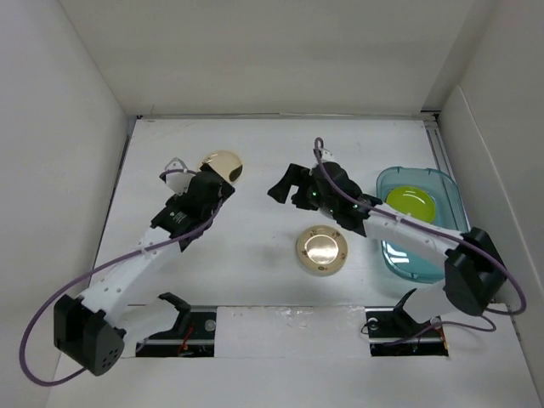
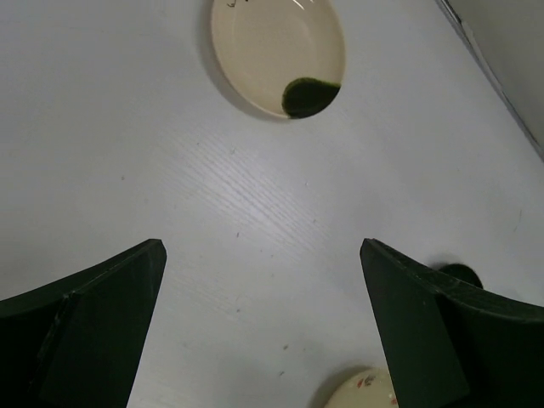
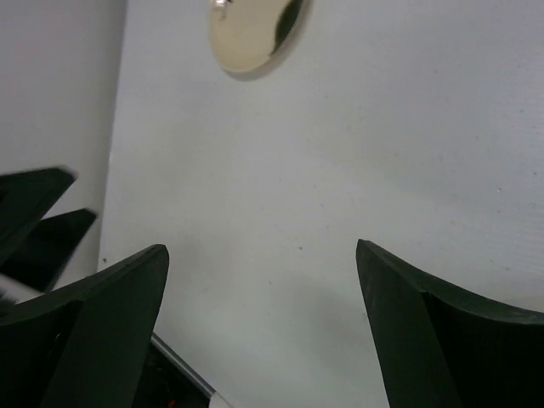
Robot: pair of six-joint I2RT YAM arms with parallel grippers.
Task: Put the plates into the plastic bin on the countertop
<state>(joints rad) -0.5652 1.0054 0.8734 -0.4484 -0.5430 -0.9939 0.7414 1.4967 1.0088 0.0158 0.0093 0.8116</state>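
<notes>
Since the left gripper point(image 2: 262, 246) is held wide open with nothing between its fingers, a plate can be taken once one is brought between them. The far plate point(image 1: 223, 166), pale gold with a dark patch at its rim, is seen lying flat on the countertop point(image 1: 255, 272) almost straight ahead of those fingertips, near them but apart. Being round, it offers no long axis, so any point on its rim may be chosen; the near rim is judged the easiest.

The right gripper point(image 3: 261, 248) is likewise spread wide and empty. It is pointed leftward towards the same plate but is placed further from it, so the left arm is judged the nearer.

A second one, the centre plate point(image 1: 322, 251), is found between the two arms, on the near side of the right gripper and closer to it than to the left. The plastic bin point(image 1: 448, 212) is set at the right edge, its long axis running near to far, with a lime green plate point(image 1: 410, 201) inside. Anything taken by the left arm must therefore be carried rightward across the countertop.
</notes>
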